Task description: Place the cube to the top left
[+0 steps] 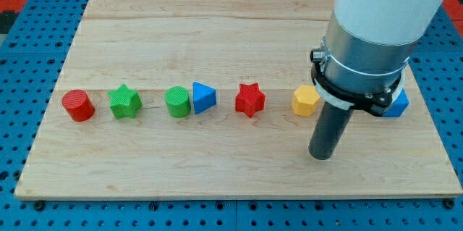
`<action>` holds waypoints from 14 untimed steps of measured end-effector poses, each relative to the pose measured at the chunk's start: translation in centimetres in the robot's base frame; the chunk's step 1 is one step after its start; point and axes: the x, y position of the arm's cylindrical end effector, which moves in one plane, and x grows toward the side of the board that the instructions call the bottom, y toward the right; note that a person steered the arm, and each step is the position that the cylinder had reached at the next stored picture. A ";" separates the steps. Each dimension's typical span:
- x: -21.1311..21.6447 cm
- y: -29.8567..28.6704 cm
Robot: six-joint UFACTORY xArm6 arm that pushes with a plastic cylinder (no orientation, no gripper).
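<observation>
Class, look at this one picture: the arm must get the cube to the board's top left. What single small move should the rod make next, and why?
Probably slide my tip toward the view's right, under the blue cube. The tip sits below the yellow block, left of that half-hidden blue block, which looks like the cube. From its right side the tip could push it leftward.

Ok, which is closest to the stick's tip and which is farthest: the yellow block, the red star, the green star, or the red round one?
From my tip, in the camera view:
1. Yellow block, just up and to the view's left of the tip.
2. Red star, further left, mid-row.
3. Green star, far over on the view's left.
4. Red cylinder, last in the row, nearest the board's left edge.
</observation>
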 end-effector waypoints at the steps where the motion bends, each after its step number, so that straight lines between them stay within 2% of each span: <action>1: 0.0 0.0; 4: 0.1 2.6; 6: -3.8 4.1; 7: -0.4 5.3; 8: -2.4 6.3; 9: -2.5 12.0; 11: -4.7 12.3; 12: -5.1 14.8; 13: -8.1 12.5; 14: -10.7 4.5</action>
